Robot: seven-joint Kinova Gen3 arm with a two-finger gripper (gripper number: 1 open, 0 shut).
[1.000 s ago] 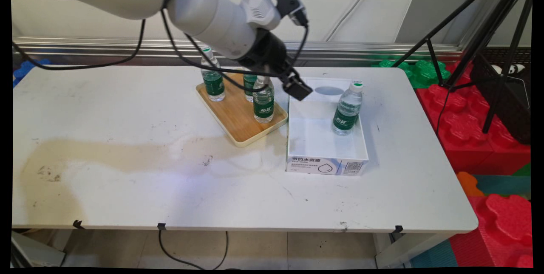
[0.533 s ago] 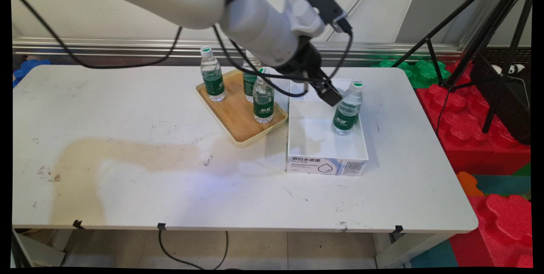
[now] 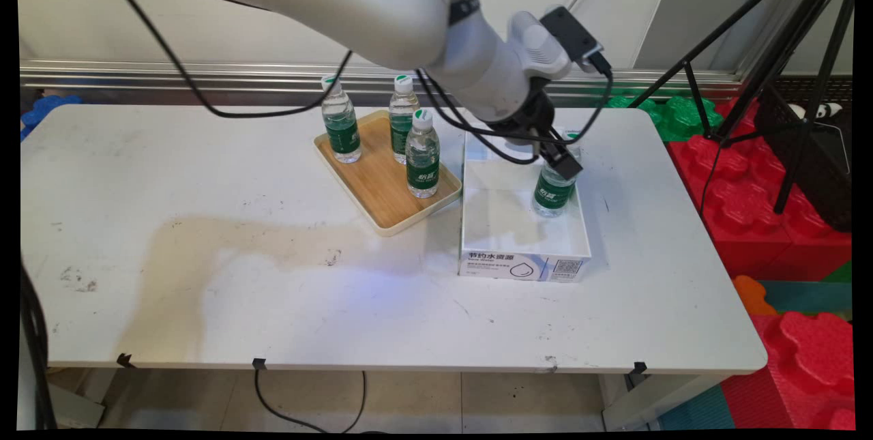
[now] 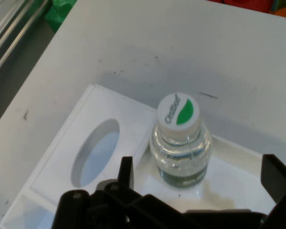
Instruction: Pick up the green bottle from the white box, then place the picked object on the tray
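Observation:
A clear water bottle [image 3: 552, 192] with a green label stands upright in the right part of an open white box [image 3: 506, 249]. My gripper [image 3: 563, 160] hangs just above and around its neck, partly hiding it in the main view. In the hand view the bottle [image 4: 181, 143] shows its white and green cap between my open gripper [image 4: 200, 177]; one finger [image 4: 126, 171] is to its left, the other [image 4: 276, 175] to its right, neither touching it. The box's flap [image 4: 62, 157] has an oval hole.
A wooden tray [image 3: 374, 189] left of the box carries three more bottles [image 3: 342, 127] [image 3: 402, 118] [image 3: 423, 159]. A black tripod [image 3: 771, 51] and red foam blocks [image 3: 757, 222] stand past the table's right edge. Black cables [image 3: 204, 99] hang from the arm.
The arm has swung right from over the tray's bottles to the bottle in the white box, and the gripper has come down around its top.

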